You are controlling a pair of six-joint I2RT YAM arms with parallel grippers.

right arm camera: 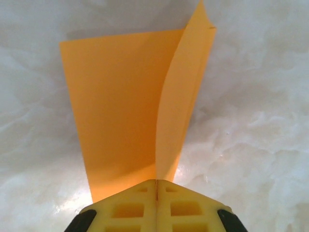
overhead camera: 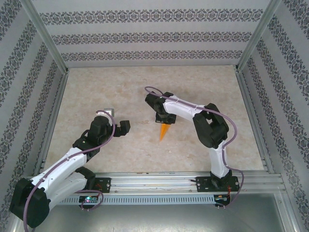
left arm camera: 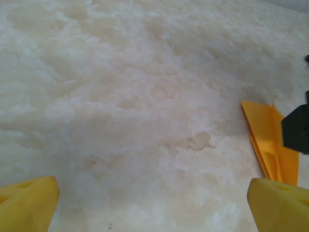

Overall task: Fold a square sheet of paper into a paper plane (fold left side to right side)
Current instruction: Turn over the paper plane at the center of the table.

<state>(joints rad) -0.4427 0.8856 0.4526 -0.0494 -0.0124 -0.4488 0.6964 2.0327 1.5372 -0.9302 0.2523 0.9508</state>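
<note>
My table (overhead camera: 120,92) is pale and marbled, boxed in by patterned walls (overhead camera: 149,38) on metal framing. The paper plane (overhead camera: 164,131) sits near mid-table, its long axis running far to near and its tip toward my bases. My right gripper (right arm camera: 156,186) is pressed together on the plane's raised fold, I think about midway along. My left gripper (left arm camera: 153,200) hangs spread wide, apart to the plane's left.

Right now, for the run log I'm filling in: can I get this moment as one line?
left gripper: open, apart from paper plane | right gripper: shut on paper plane | paper plane: folded, narrow
</note>
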